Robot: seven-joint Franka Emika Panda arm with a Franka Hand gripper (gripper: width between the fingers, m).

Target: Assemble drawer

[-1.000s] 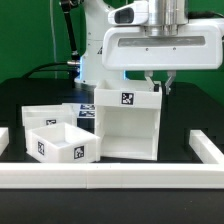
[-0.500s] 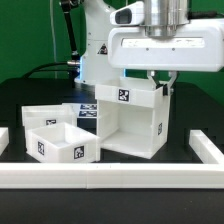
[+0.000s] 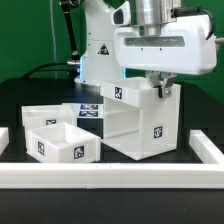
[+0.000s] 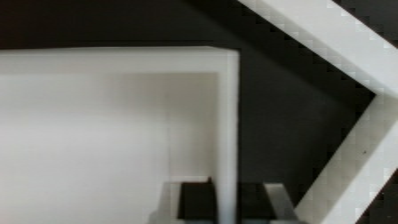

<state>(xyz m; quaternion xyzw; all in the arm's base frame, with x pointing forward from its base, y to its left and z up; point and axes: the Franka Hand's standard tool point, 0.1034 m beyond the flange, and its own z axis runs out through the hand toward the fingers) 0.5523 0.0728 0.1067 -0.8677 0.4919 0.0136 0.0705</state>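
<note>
The white drawer casing (image 3: 135, 125) stands on the black table, open side towards the camera, turned a little so that its tagged right wall shows. My gripper (image 3: 160, 88) comes down from above and is shut on the top edge of that right wall. In the wrist view the thin wall (image 4: 231, 120) runs between my two fingers (image 4: 196, 203), with my gripper (image 4: 233, 203) closed on it. Two small white trays stand at the exterior view's left, one behind (image 3: 40, 115) and one in front (image 3: 62, 142).
Long low white rails border the table at the front (image 3: 110, 178), the exterior view's right (image 3: 207, 150) and its left (image 3: 3, 140). A rail corner also shows in the wrist view (image 4: 338, 50). The marker board (image 3: 88, 110) lies behind the trays.
The casing, held in my gripper, has turned about the vertical and shifted towards the exterior view's right; its tagged side wall now faces the camera more. The trays have not moved.
</note>
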